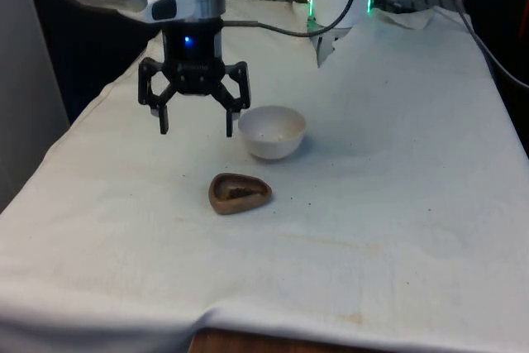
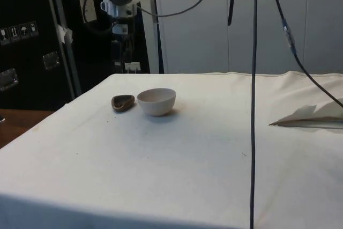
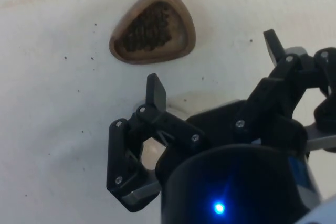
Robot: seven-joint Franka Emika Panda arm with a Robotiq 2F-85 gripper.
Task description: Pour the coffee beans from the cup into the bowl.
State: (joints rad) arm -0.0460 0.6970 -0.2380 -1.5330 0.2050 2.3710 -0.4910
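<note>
- The worktop (image 1: 397, 204), under its white cloth, carries two vessels and a scatter of dark specks; one fold of cloth or paper (image 2: 311, 116) lies near the edge far from the vessels in the side view.
- One gripper (image 1: 197, 126) hangs in the air above the worktop, its two fingers spread apart and holding nothing; it sits over the cloth just beside the bowl, towards the front view's left.
- One white bowl (image 1: 272, 131) stands upright near the middle of the worktop and looks empty but for a few specks.
- One brown cup (image 1: 239, 193), shallow and rounded-triangular, rests flat on the cloth just beside the bowl, on the side nearer the worktop's front edge; the coffee beans (image 3: 149, 24) lie inside as a dark heap.
- Step in hand, as I judge it: the approach, with the cup not yet grasped and nothing poured.
- The next move calls for lowering the gripper over the cup's rim, pinching its wall without tipping it, then lifting and tilting it above the bowl.
</note>
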